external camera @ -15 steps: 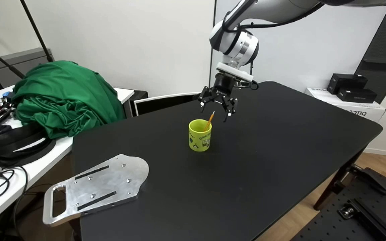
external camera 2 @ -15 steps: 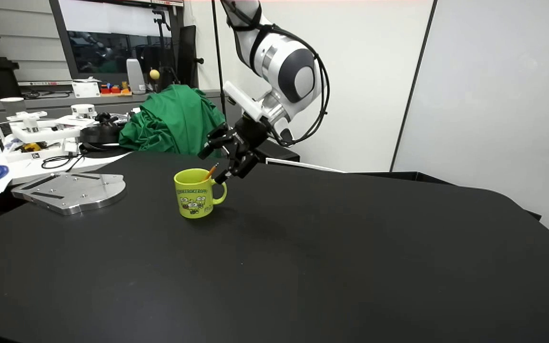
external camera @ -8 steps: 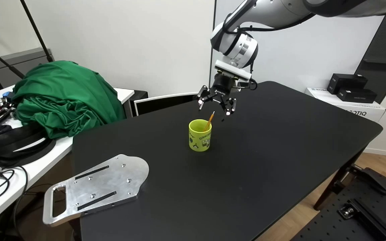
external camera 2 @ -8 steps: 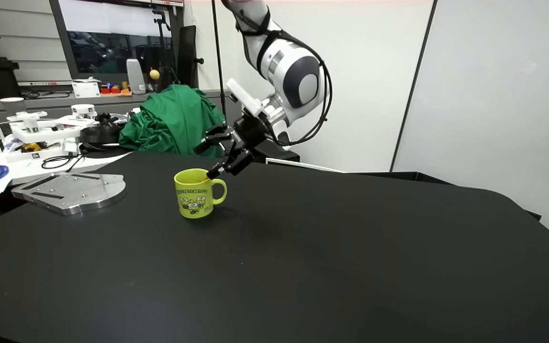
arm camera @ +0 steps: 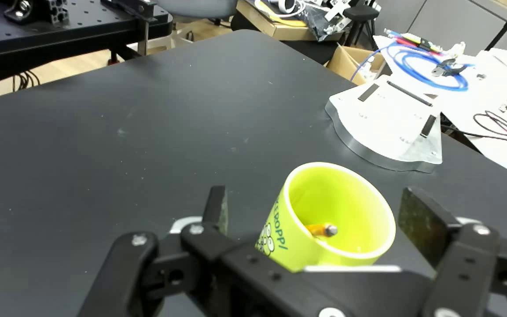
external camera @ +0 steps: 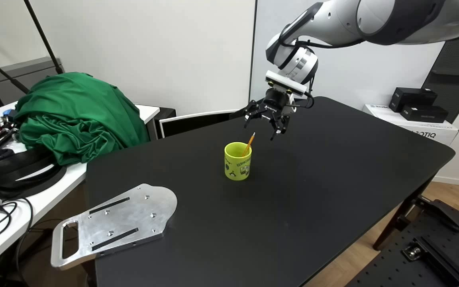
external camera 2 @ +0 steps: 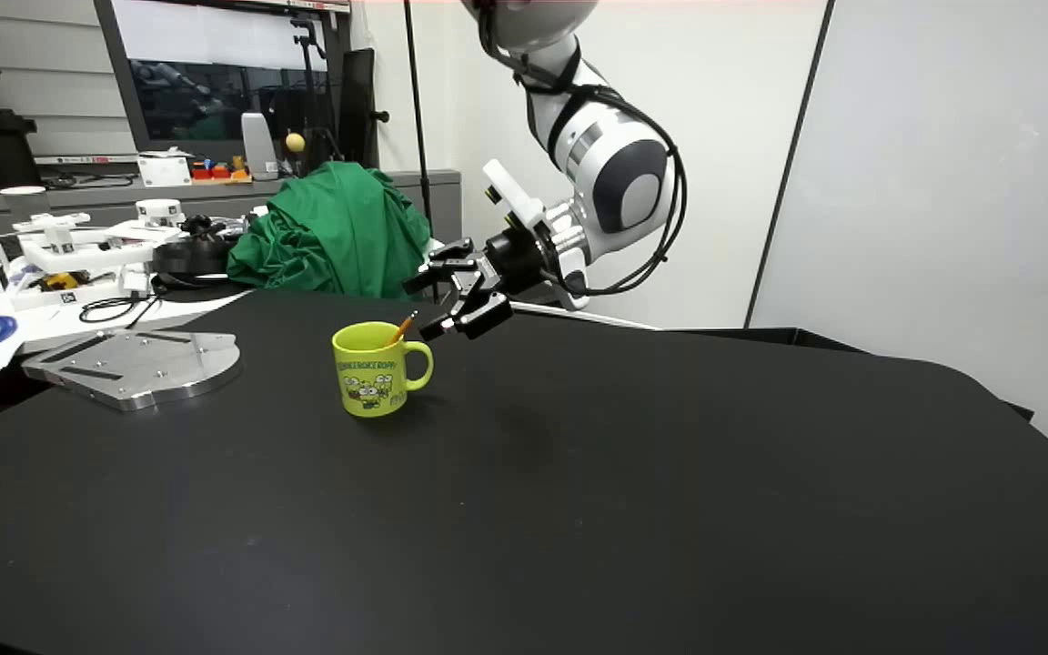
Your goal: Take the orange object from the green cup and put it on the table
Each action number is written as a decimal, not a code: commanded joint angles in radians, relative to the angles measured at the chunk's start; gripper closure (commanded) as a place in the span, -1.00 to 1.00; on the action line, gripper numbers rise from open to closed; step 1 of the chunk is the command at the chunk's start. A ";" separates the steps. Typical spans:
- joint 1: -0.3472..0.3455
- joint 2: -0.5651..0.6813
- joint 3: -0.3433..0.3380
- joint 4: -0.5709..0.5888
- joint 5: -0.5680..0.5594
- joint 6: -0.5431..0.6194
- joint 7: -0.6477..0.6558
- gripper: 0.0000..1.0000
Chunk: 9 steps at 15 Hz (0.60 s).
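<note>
The green cup (external camera: 233, 169) stands upright on the black table (external camera: 317, 191). Its handle shows in an exterior view (external camera 2: 420, 366). The orange object (external camera: 249, 145), a pencil-like stick with a metallic end, leans in the cup and sticks out above the rim; it also shows in an exterior view (external camera 2: 404, 326) and end-on in the wrist view (arm camera: 316, 229). My gripper (external camera: 261, 129) is open and empty, tilted, a little above and beside the cup on its handle side. In the wrist view, the cup (arm camera: 295, 242) appears between the spread fingers (arm camera: 425, 222), beyond them.
A flat silver metal plate (external camera: 122, 219) lies at the table's edge, partly overhanging. A white desk (external camera: 54, 199) with a green cloth heap (external camera: 74, 115) and clutter stands beside the table. A black perforated platform (external camera: 416, 255) is on the opposite side.
My gripper first shifted slightly toward the cup, then drew back away from it toward the handle side. The stick's end, hidden behind a finger half a second ago, shows again. Cup and stick stayed put.
</note>
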 commanded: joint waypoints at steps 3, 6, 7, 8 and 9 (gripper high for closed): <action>-0.019 0.097 0.000 0.110 0.074 -0.105 0.102 -1.00; -0.018 0.123 0.002 0.119 0.103 -0.130 0.106 -1.00; -0.019 0.131 0.003 0.122 0.114 -0.138 0.104 -1.00; -0.021 0.139 0.004 0.126 0.125 -0.149 0.103 -1.00; -0.021 0.146 0.003 0.130 0.136 -0.153 0.103 -1.00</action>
